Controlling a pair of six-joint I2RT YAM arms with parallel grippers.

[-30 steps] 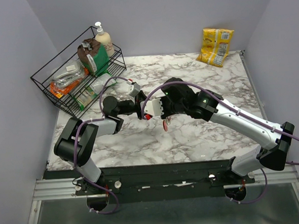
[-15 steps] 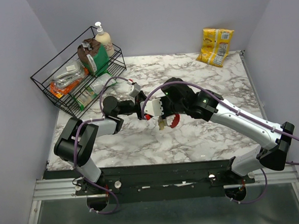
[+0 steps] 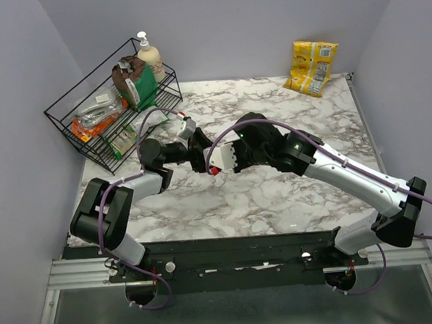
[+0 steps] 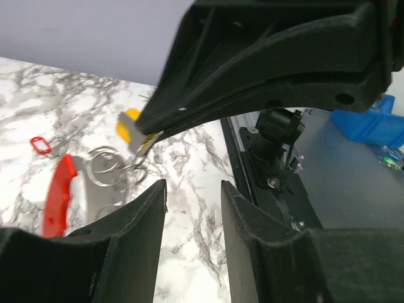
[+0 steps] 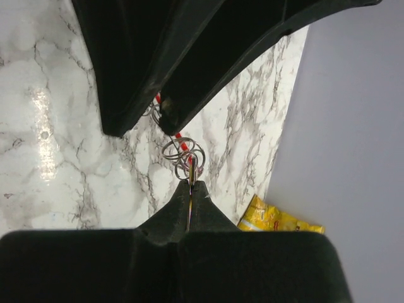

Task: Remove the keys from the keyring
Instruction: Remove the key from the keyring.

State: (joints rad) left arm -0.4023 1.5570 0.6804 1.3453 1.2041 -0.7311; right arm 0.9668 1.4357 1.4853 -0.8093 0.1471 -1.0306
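My right gripper (image 3: 214,162) is shut on a yellow-headed key (image 4: 129,124), seen edge-on between its fingertips in the right wrist view (image 5: 191,180). From that key hang thin metal rings of the keyring (image 5: 182,153), also seen in the left wrist view (image 4: 107,169), joined to a red strap (image 4: 58,196) that hangs well above the marble. My left gripper (image 3: 201,154) is open and empty (image 4: 192,184), just left of the right gripper's tips. Its fingers (image 5: 136,76) sit right behind the rings. A small red tag (image 4: 40,145) lies apart on the marble.
A black wire rack (image 3: 110,117) with packets stands at the back left, with a soap bottle (image 3: 149,54) on it. A yellow snack bag (image 3: 311,66) lies at the back right. The table's near edge and rail (image 4: 252,164) are well away from the left gripper.
The left gripper has moved up slightly. The red strap and keys that hung below the right gripper are now hidden in the top view.
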